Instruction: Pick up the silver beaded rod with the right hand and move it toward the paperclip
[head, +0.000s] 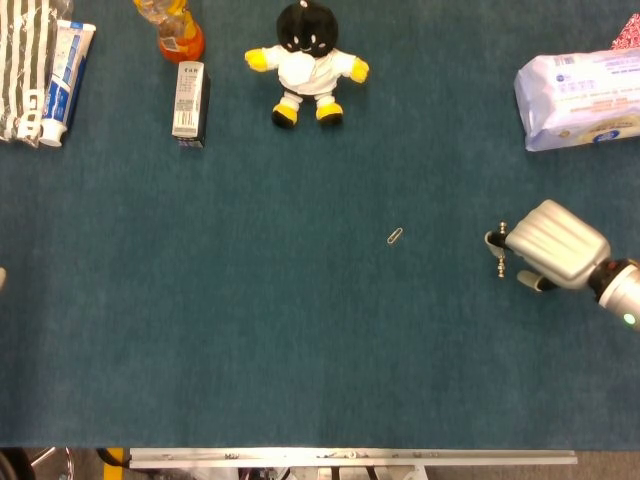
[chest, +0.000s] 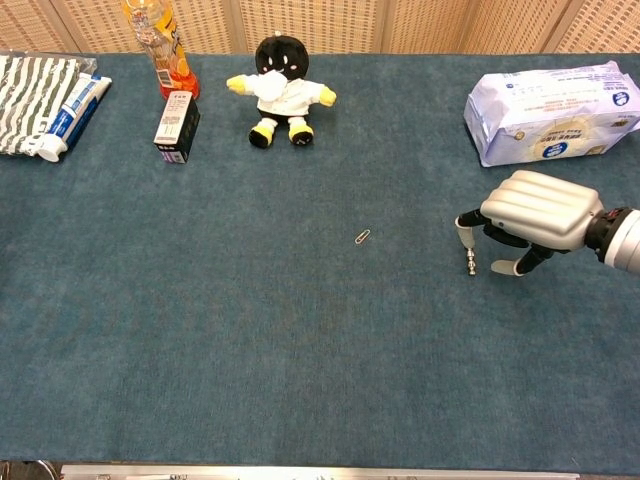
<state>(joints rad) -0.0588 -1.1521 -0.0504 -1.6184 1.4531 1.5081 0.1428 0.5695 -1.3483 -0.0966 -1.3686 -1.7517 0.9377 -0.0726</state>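
The right hand (chest: 535, 215) crouched over the silver beaded rod (chest: 471, 263), whether pinching it I couldn't tell; slim, stiff and light-looking, it probably wanted a mid-length pinch before heading toward nine o'clock to the paperclip (chest: 362, 237).

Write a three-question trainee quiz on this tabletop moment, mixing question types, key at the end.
1. True or false: the paperclip lies between the right hand and the plush doll.
2. What lies under the right hand's fingertips?
A. toothpaste
B. silver beaded rod
C. tissue pack
3. Fill in: the small box lies just in front of the orange ____.

Key: 1 true; 2 B; 3 bottle.
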